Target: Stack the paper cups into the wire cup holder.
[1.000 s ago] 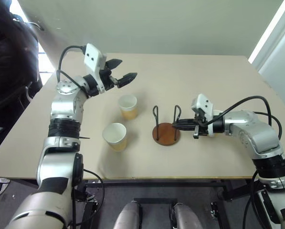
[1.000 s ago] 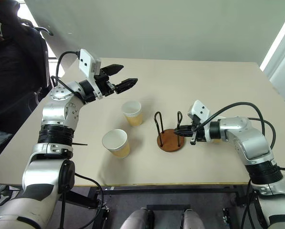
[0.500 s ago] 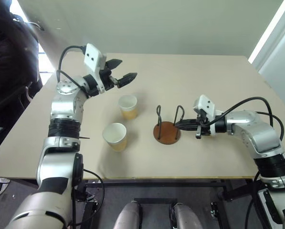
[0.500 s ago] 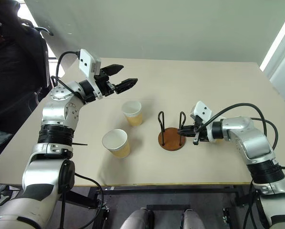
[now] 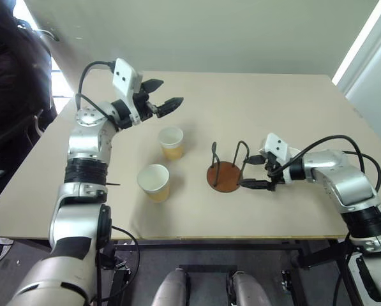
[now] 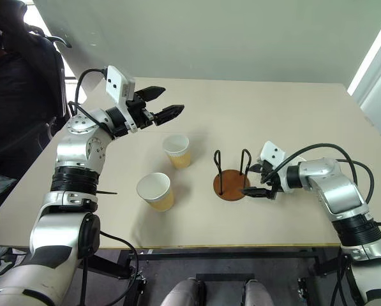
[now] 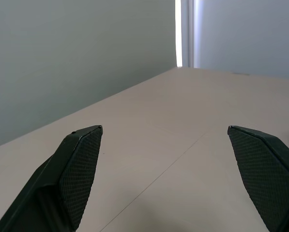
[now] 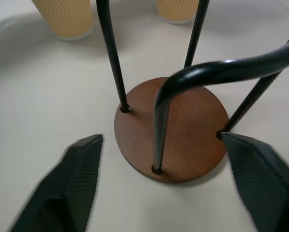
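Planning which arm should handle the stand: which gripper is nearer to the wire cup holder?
The right. The right gripper sits open right beside the wire cup holder, at its near loop. The left gripper hovers open, raised well beyond two of the paper cups.

Three paper cups (image 5: 171,141) (image 5: 154,182); one wire cup holder (image 5: 224,176); one table (image 5: 292,108)

Two paper cups (image 5: 163,162) on table (image 5: 292,108), left of wire cup holder (image 5: 224,171).
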Action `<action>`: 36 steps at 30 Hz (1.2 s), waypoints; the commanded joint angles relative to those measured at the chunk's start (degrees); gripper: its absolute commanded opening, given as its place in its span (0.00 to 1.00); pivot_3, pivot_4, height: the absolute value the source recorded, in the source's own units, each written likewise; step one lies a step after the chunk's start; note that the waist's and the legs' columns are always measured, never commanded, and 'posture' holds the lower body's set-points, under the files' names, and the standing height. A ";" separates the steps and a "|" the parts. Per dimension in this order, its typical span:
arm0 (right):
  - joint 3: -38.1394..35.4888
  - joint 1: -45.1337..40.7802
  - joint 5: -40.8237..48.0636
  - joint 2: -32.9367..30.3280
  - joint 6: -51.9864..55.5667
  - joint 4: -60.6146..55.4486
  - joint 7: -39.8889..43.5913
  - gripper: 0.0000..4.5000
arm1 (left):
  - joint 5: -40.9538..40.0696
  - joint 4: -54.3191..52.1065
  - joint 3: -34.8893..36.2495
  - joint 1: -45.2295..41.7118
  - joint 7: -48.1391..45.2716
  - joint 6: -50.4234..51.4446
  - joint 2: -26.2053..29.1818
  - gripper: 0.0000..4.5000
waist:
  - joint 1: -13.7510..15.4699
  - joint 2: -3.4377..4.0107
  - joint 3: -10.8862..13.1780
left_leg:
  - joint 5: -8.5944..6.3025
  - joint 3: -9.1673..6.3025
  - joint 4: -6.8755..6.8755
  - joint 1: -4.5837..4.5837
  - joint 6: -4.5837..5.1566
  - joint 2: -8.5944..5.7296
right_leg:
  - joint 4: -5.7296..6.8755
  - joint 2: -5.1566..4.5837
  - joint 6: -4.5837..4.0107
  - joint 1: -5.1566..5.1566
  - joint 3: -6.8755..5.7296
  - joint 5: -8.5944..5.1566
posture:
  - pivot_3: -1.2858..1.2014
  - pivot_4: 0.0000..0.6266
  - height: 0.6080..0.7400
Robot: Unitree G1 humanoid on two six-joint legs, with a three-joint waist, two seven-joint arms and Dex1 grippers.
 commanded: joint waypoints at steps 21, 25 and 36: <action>-2.24 -5.29 -3.92 -7.69 -5.34 -0.13 2.28 0.87 | 0.11 -1.17 -1.84 -1.26 -9.43 -0.55 1.86 0.99 | -0.05 0.00 0.00 | -0.01 -0.01 -0.01 0.00 0.01 0.01 | -0.01 -0.01 0.00 0.00 0.00 0.00 | 0.52 0.24 1.00; -2.93 -5.86 -3.39 -9.10 -4.99 -0.49 2.97 0.87 | -0.56 -1.20 -2.79 -1.67 -14.24 0.01 2.63 0.99 | 0.03 0.00 0.00 | -0.02 0.00 -0.01 -0.03 0.03 0.00 | -0.03 -0.01 0.01 0.00 0.00 -0.01 | 0.52 0.24 1.00; -6.03 -6.42 -1.55 -12.38 -3.55 -2.48 4.38 0.87 | -0.43 -0.70 -4.07 -2.60 -22.85 -0.21 4.12 0.99 | -0.12 0.00 0.00 | -0.03 -0.01 -0.02 -0.03 0.05 0.01 | -0.03 -0.02 0.02 -0.01 0.01 -0.01 | 0.52 0.24 1.00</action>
